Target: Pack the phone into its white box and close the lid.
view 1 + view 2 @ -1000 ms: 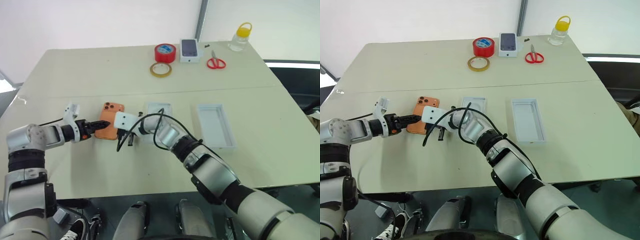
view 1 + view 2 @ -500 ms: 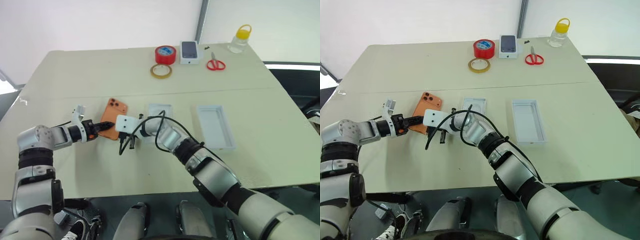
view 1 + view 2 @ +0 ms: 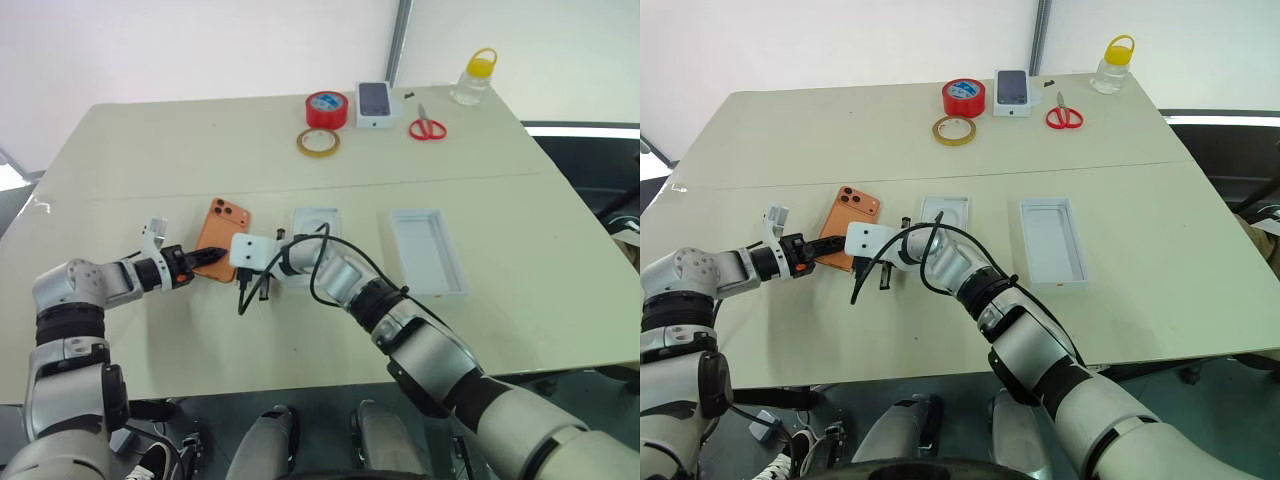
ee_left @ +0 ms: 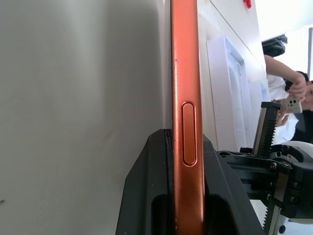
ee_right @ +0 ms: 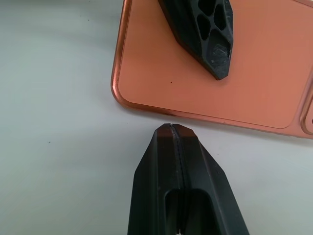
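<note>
My left gripper (image 3: 212, 257) is clamped on the phone (image 3: 222, 238), one finger over its orange back and one under it; the left wrist view has the phone's edge (image 4: 185, 98) with its side button running straight up between my fingers (image 4: 151, 196). Phone is back-up, camera cluster at the far corner, near end pinched and slightly raised off the table (image 3: 150, 150). My right gripper (image 5: 172, 128) has its fingers pressed together with nothing between them, tip sitting just beside the phone's near long edge, not touching it as far as I can tell. The right wrist view also catches my left finger (image 5: 200, 29) lying across the orange back (image 5: 254, 83). The white box (image 3: 317, 228) sits just right of the phone, partly behind my right wrist. The lid (image 3: 428, 251) lies further right, open side up, well apart from the phone. At the far edge: red tape roll (image 3: 329, 107), tan tape ring (image 3: 318, 142), small white box with the phone picture (image 3: 375, 103), red scissors (image 3: 427, 127), yellow-capped bottle (image 3: 472, 77).
</note>
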### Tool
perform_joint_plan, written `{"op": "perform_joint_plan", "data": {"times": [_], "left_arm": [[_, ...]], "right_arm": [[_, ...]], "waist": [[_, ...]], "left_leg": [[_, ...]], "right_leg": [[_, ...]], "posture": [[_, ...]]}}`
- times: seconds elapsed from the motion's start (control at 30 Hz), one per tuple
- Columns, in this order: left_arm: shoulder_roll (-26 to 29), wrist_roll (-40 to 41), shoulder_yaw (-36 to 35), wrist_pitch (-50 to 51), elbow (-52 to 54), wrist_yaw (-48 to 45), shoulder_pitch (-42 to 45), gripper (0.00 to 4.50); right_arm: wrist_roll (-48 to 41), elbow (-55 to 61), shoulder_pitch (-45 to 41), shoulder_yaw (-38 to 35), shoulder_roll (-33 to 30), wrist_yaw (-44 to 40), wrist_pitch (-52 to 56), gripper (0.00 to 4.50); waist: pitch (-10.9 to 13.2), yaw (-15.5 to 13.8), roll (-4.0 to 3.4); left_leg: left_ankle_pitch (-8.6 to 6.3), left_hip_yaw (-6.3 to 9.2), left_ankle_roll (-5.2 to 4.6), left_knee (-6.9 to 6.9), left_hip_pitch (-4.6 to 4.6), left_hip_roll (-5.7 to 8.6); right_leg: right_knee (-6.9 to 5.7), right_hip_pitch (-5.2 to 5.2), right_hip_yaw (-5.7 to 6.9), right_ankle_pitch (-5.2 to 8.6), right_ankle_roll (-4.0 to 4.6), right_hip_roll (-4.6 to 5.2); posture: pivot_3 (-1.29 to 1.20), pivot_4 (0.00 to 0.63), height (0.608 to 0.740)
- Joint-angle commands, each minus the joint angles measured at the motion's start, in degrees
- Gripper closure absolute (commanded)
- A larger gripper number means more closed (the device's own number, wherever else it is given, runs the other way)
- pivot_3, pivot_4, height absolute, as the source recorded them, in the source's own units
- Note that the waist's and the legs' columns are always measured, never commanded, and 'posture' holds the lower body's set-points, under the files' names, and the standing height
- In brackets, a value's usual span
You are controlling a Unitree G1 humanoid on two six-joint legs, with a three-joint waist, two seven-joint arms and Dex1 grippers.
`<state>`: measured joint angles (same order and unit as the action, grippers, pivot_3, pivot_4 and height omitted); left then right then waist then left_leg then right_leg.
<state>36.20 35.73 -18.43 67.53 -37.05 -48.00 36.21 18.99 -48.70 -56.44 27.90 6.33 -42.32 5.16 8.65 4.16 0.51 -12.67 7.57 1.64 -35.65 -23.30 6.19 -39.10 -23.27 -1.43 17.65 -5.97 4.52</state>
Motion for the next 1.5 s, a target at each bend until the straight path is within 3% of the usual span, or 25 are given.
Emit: {"op": "perform_joint_plan", "data": {"times": [0.03,0.13,0.27,0.37,0.5,0.67,0.97,1.07,1.13,1.5], "left_arm": [[0.05,-0.58,-0.60,1.77,-1.21,1.74,-2.68,4.47],[-0.93,2.76,-6.14,-0.44,0.18,1.05,-3.61,4.47],[-3.66,7.16,-12.62,-2.47,5.83,3.89,-5.15,4.47],[-6.99,10.27,-14.34,-2.41,15.06,5.82,-8.35,4.50],[-11.48,16.26,-18.81,1.53,19.15,11.33,-8.10,4.50],[-16.51,22.04,-22.50,2.53,24.24,19.02,-7.07,4.50],[-24.10,27.24,-20.20,0.13,32.60,28.21,-7.16,4.50],[-25.22,28.57,-19.53,-0.34,33.68,29.73,-7.76,4.50],[-25.22,28.62,-18.73,-0.69,34.07,30.04,-8.34,4.50],[-23.78,29.53,-16.24,-1.76,34.30,30.35,-10.13,4.50]], "right_arm": [[-1.71,4.08,0.02,-1.89,-0.19,0.94,-1.62,4.50],[-4.53,8.60,0.96,-4.76,-0.67,1.49,-1.65,4.50],[-16.09,16.12,2.13,-11.09,-0.80,-8.39,8.82,4.50],[-19.17,22.12,4.23,-12.02,-4.09,-12.40,10.22,3.60],[-18.95,31.67,9.91,-9.16,-12.73,-18.27,9.01,1.63],[-16.59,39.48,16.62,-6.74,-24.89,-22.90,3.02,1.63],[-19.00,44.51,23.21,-8.53,-29.62,-21.95,2.34,1.63],[-17.45,44.15,24.04,-7.42,-30.17,-20.80,1.63,2.47],[-16.63,43.75,24.28,-6.96,-30.45,-20.22,0.98,3.50],[-16.91,43.40,25.03,-6.86,-30.95,-19.17,1.01,3.50]], "waist": [[0.00,0.03,0.00],[0.00,0.14,0.00],[0.01,0.03,0.02],[0.02,-0.15,0.03],[0.10,-1.10,0.17],[0.13,-1.52,0.22],[0.22,-1.76,0.39],[0.25,-1.78,0.44],[0.26,-1.72,0.45],[0.27,-1.78,0.47]], "left_leg": [[0.00,0.00,0.00,0.00,0.00,0.00],[0.00,0.00,0.01,0.03,-0.02,0.00],[0.01,0.00,0.02,0.03,-0.08,-0.04],[-0.06,0.00,-0.11,0.01,-0.14,-0.03],[-0.12,0.04,-0.20,-0.04,-0.19,0.01],[-0.11,-0.01,-0.19,-0.06,-0.30,0.00],[-0.09,-0.06,-0.14,-0.12,-0.30,-0.04],[-0.06,-0.06,-0.09,-0.12,-0.30,-0.03],[-0.06,-0.06,-0.10,-0.14,-0.30,-0.03],[-0.04,-0.06,-0.06,-0.13,-0.30,-0.04]], "right_leg": [[0.00,-0.01,0.00,0.00,0.00,0.00],[0.00,-0.05,0.00,0.00,0.00,0.00],[0.00,-0.01,0.00,0.00,0.00,0.00],[0.01,0.04,0.00,0.00,0.00,0.02],[0.18,-0.02,0.04,0.00,0.00,0.05],[0.17,0.06,0.02,0.00,0.00,0.06],[0.17,0.12,0.01,0.00,0.00,0.04],[0.19,0.14,0.01,0.00,0.00,0.04],[0.19,0.15,0.01,0.00,0.00,0.04],[0.20,0.15,0.01,0.00,0.00,0.03]], "posture": [[0.00,0.150,0.740],[0.00,0.150,0.740],[0.00,0.150,0.740],[0.00,0.150,0.740],[0.00,0.150,0.740],[0.00,0.150,0.740],[0.00,0.150,0.740],[0.00,0.150,0.740],[0.00,0.150,0.740],[0.00,0.150,0.740]]}}
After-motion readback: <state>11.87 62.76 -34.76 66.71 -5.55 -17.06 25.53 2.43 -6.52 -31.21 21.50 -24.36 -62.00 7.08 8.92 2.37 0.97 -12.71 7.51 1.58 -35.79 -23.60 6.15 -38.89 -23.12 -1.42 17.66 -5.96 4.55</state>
